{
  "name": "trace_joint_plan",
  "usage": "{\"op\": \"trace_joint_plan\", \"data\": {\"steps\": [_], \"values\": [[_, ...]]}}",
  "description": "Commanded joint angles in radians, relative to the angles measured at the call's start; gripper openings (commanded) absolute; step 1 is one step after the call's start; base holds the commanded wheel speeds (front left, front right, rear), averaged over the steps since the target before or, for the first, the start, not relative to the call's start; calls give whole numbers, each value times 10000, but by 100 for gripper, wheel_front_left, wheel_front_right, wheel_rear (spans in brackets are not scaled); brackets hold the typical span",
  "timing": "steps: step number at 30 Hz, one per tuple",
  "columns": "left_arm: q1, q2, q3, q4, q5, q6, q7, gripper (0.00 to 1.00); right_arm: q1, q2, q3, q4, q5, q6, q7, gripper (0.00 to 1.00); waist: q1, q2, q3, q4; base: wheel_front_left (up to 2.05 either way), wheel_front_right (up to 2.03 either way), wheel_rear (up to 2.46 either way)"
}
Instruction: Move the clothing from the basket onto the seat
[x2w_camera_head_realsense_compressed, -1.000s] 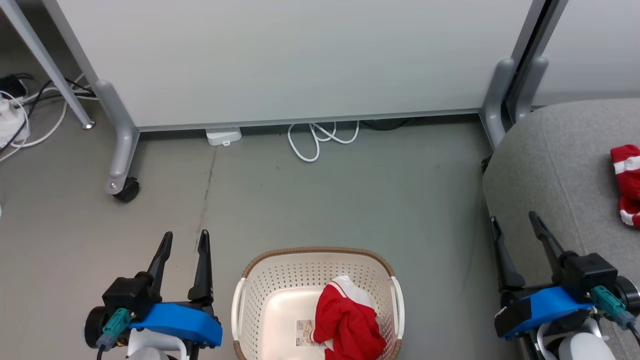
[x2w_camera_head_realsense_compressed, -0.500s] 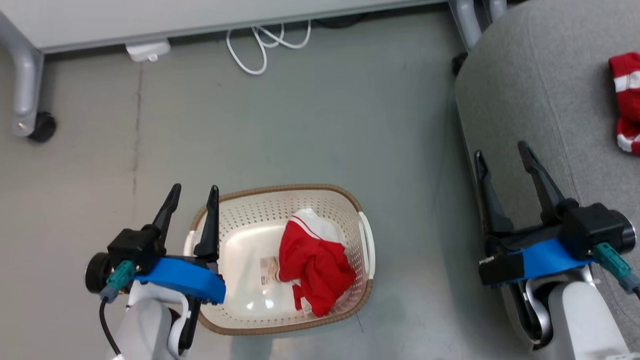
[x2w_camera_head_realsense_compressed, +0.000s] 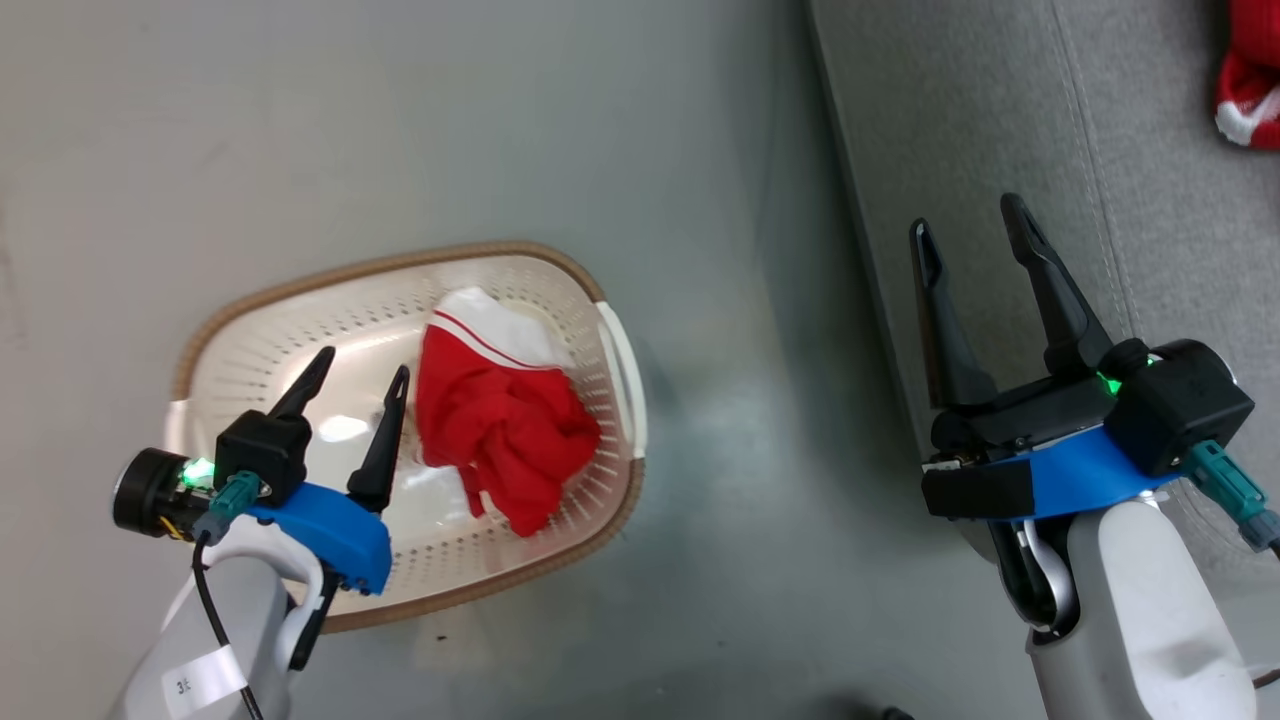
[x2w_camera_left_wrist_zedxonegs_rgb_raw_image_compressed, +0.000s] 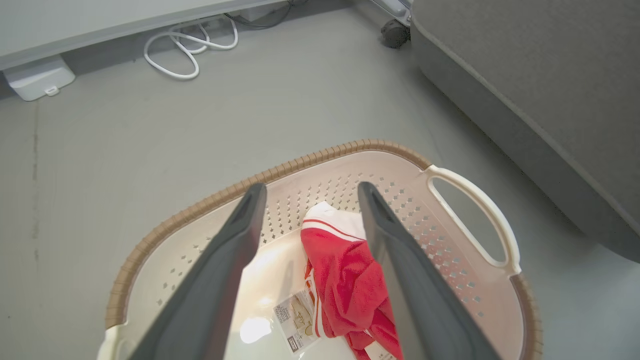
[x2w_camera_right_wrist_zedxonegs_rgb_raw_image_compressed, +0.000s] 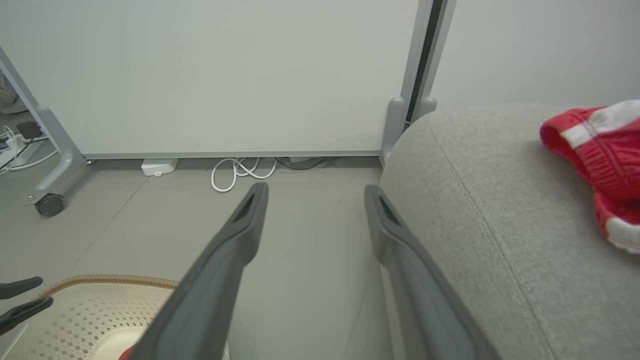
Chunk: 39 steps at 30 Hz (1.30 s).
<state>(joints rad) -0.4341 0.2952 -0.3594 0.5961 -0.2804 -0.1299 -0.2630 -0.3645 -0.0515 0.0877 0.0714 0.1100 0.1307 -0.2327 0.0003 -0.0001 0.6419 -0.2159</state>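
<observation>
Left gripper hangs over the basket at lower left of head view, both fingers spread wide, nothing betw. them. Its tips sit just left of the red cloth, not touching it as far as I can tell. In left wrist view the cloth shows betw. the 2 fingers, down on the basket bottom, w/ a white part at its top end. Small paper label lies on the basket bottom, right beside the cloth. Right gripper is at right of head view, also spread wide and empty, tips above the left edge of the grey seat. 2nd red cloth w/ white bits lies on the seat, upper right corner, well apart from both grippers. Basket stands on the grey floor, near the seat, not touching. Right wrist view: white cord on the floor by a pale wall panel.
</observation>
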Motion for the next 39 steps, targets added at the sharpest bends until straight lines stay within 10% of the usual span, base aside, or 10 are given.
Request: {"op": "trace_joint_plan", "data": {"steps": [1,22,39], "values": [[-302,328,-320,219,12,-9,-28,100,-221,18,67,18,111,1,-119,100,-3,1,742,-650,0,0,0],[-2437,2574,-4699,1676,-781,-7,710,100,-677,18,794,-63,1226,1,-336,100,-3,1,2247,-1812,0,0,0],[-3612,3115,-5927,1775,-1689,-8,1612,100,-671,18,1180,-192,1941,1,-338,100,-3,1,2707,-2368,0,0,0]]}}
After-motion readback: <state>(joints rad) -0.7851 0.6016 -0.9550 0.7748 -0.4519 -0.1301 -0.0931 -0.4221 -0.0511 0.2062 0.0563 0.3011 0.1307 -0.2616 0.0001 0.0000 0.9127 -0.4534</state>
